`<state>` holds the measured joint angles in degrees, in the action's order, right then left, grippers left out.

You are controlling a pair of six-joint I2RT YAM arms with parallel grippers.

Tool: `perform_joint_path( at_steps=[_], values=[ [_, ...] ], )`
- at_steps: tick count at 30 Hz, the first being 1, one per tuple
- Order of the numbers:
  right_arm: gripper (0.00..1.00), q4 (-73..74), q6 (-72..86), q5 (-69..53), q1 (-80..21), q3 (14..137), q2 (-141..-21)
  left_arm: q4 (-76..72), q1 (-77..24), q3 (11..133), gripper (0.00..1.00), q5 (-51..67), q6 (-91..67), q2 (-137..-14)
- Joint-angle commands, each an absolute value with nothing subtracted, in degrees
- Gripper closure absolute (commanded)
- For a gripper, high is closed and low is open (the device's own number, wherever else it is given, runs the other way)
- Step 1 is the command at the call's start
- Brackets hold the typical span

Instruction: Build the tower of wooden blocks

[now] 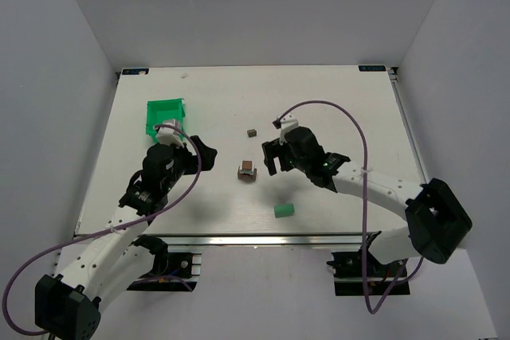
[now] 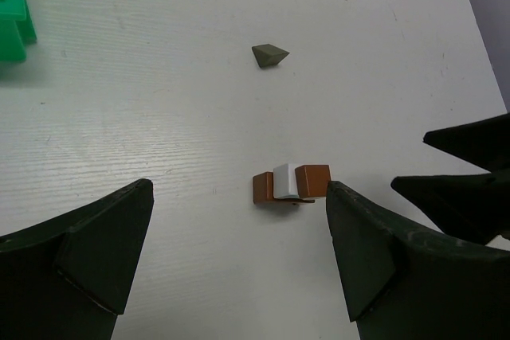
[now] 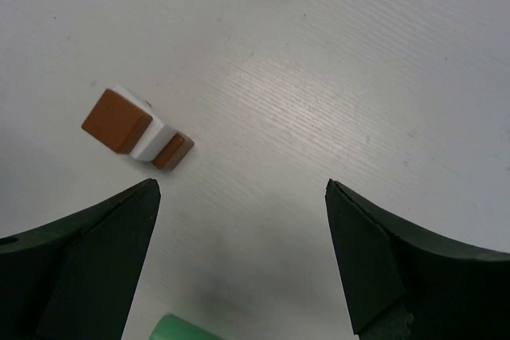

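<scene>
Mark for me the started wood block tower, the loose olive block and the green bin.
wood block tower (image 2: 285, 182): left wrist view, on its white block between the brown ones.
olive block (image 2: 269, 55): left wrist view, on its middle.
green bin (image 1: 159, 109): top external view, on its bare far-left part.

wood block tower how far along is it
Started: the wood block tower so far joins brown, white and brown blocks. In hand: nothing, both arms' jaws are open. Left: the olive block and mint block lie loose, apart from it.
</scene>
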<state>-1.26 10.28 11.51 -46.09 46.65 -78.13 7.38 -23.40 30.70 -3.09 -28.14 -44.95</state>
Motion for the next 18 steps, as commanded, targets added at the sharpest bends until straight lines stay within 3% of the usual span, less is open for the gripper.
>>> perform_joint_path(
  at_steps=[1, 7, 18],
  values=[
    [0.11, -4.93, 10.55, 13.78, -45.62, 53.07, -84.08, 6.5, -23.55, 32.26, 0.02, -2.02, -28.3, -44.65],
    [0.11, -2.55, 9.93, 13.36, -45.35, 60.37, -92.71, 7.21, -23.55, 32.78, 0.02, -2.72, -28.04, -44.65],
    [0.1, -3.08, 9.14, 9.23, -45.09, 62.84, -96.24, 7.65, -23.55, 33.14, 0.02, -3.16, -27.42, -44.47]
  ],
)
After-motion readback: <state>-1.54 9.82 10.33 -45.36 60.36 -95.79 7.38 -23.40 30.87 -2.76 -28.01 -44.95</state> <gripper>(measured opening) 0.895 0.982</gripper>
